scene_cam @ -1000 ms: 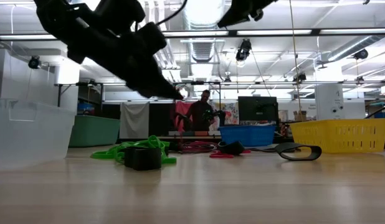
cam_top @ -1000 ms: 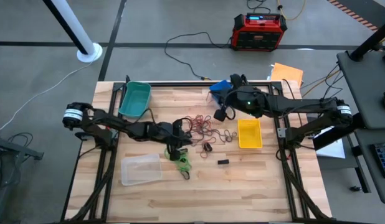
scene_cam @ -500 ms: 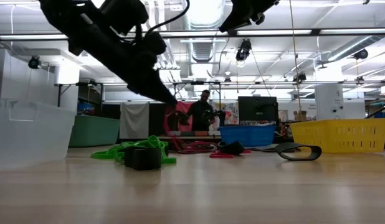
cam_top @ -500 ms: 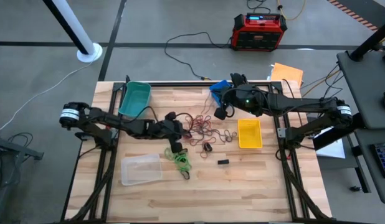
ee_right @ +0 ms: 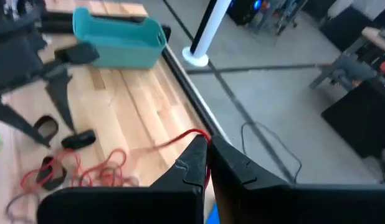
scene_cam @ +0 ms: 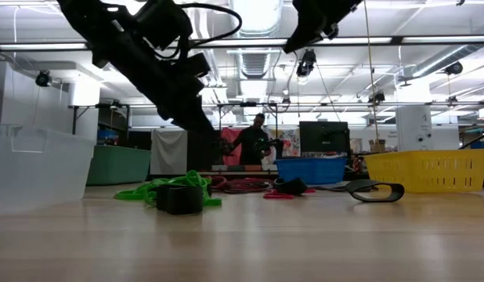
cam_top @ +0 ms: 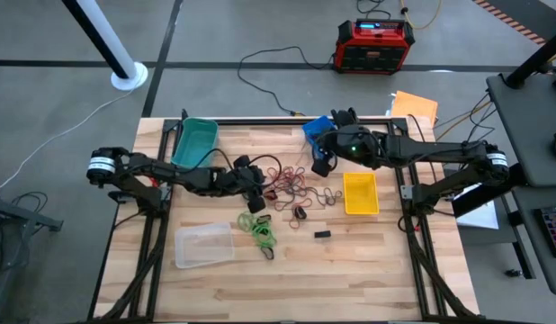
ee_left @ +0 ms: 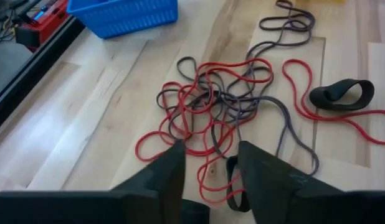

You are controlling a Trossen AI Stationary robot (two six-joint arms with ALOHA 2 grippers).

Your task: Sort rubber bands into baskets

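Note:
A tangle of red and dark rubber bands (cam_top: 291, 184) lies mid-table and fills the left wrist view (ee_left: 217, 106). My left gripper (cam_top: 257, 191) hovers open at its left edge, one finger on each side of a few strands (ee_left: 210, 163), touching none. A heap of green rubber bands (cam_top: 258, 229) lies nearer the front. My right gripper (cam_top: 319, 166) hangs high by the blue basket (cam_top: 314, 128), shut on a red rubber band. The teal basket (cam_top: 195, 142), the yellow basket (cam_top: 360, 193) and the clear basket (cam_top: 204, 245) stand around the tangle. My right gripper pinches a red rubber band (ee_right: 183, 138) between its shut fingertips. The strand runs out sideways from the tips, lifted well clear of the table. How far back it reaches and where its other end goes does not show.
A small black rubber band lies on the wood right of the green heap. A wide black band (ee_left: 342, 93) lies just in front of the tangle. A red power unit (cam_top: 375, 45) and cables are on the floor behind the table. A person stands far back in the room (scene_cam: 258, 141).
My left gripper has swung from above the green heap toward the table's far edge to the red and dark tangle. It has tipped up from pointing down to a shallower slant, and its fingers have opened. The green heap stays on the table.

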